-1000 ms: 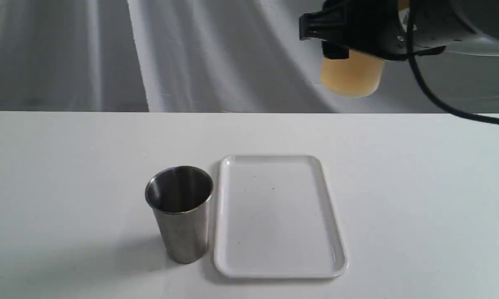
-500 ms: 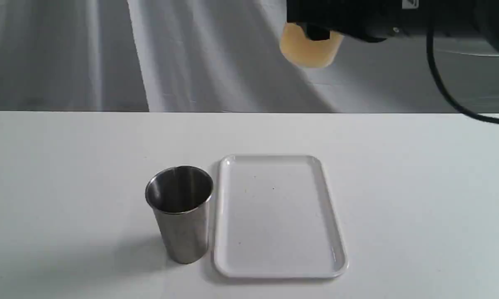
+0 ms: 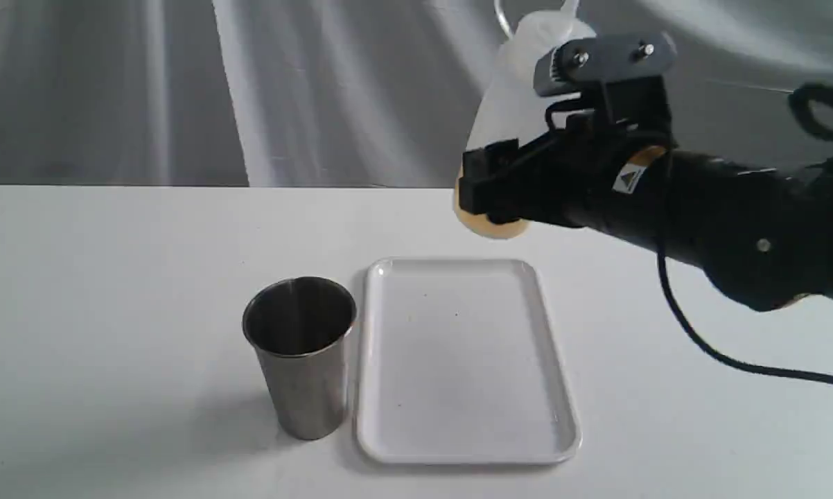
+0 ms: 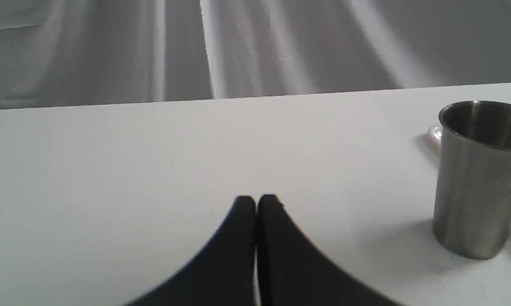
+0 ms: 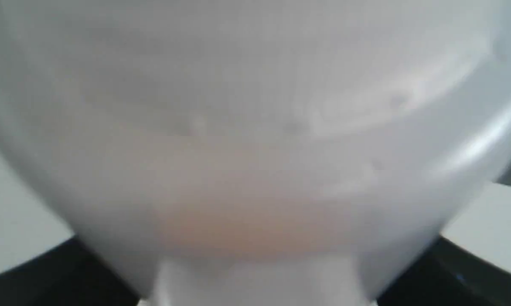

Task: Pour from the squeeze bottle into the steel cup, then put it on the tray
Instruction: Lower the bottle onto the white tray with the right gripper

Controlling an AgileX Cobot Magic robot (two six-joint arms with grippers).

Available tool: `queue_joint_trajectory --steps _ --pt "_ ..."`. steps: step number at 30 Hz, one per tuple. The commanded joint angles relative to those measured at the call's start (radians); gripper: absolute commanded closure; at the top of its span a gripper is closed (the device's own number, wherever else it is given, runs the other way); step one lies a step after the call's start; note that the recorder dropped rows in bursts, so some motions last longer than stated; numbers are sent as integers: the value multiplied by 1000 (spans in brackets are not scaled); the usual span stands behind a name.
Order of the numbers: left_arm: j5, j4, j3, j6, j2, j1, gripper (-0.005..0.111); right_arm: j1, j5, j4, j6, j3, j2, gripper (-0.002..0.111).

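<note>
Liquid is seen low in the near-upright squeeze bottle, which is clamped by the right gripper. The steel cup is set lower, leftward.

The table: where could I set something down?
The table is bare left of the steel cup, and right of the tray near the front. The tray's floor is bare too. It is tight between cup and tray, and by the tray's far end, where the right gripper holds the squeeze bottle.
</note>
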Motion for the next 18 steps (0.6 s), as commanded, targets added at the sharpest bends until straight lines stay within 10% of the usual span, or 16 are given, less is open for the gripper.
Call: queue_joint_trajectory --steps 1,18 --pt "-8 -1 4 -7 -3 2 107 28 -78 28 -18 0 43 94" --pt "-8 -1 4 -3 -3 2 107 78 -164 4 -30 0 239 94"
